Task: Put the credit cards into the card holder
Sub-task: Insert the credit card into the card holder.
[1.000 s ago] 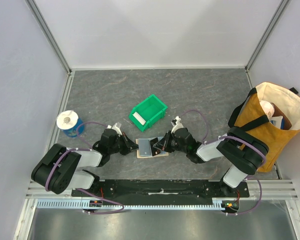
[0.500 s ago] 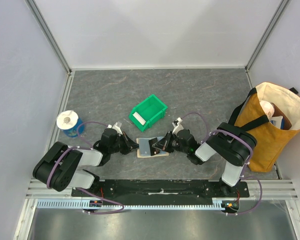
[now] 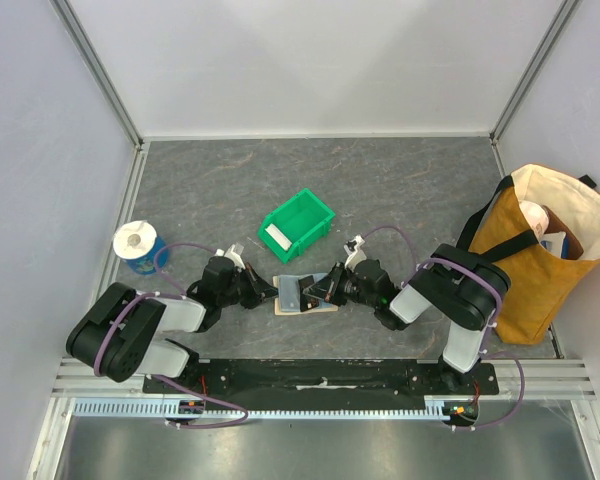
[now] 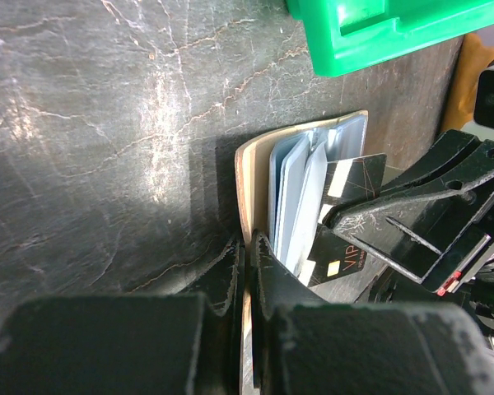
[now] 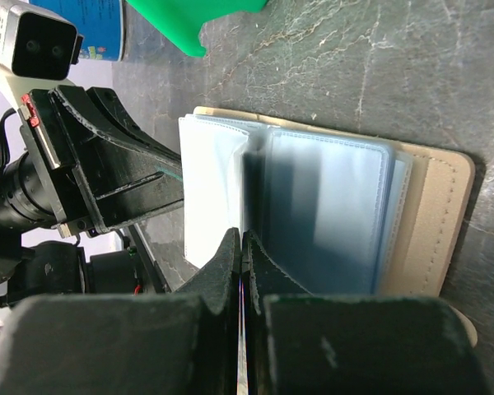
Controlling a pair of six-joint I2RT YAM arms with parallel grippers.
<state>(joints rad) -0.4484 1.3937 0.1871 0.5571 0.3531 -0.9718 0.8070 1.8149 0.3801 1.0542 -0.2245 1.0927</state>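
Tan card holder [image 4: 249, 169] in left claw [image 4: 249, 247]; dark card [image 4: 356, 174] in right claw [image 5: 241, 243].

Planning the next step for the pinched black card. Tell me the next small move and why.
Probably ease the right gripper toward the card holder, sliding the black card deeper between the clear sleeves. Much of the card shows outside them, and the left gripper clamps the holder's cover.

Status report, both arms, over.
Left gripper shut on card holder edge. Right gripper shut on dark card, corner at the sleeves. Green bin stands apart, nothing blocking.
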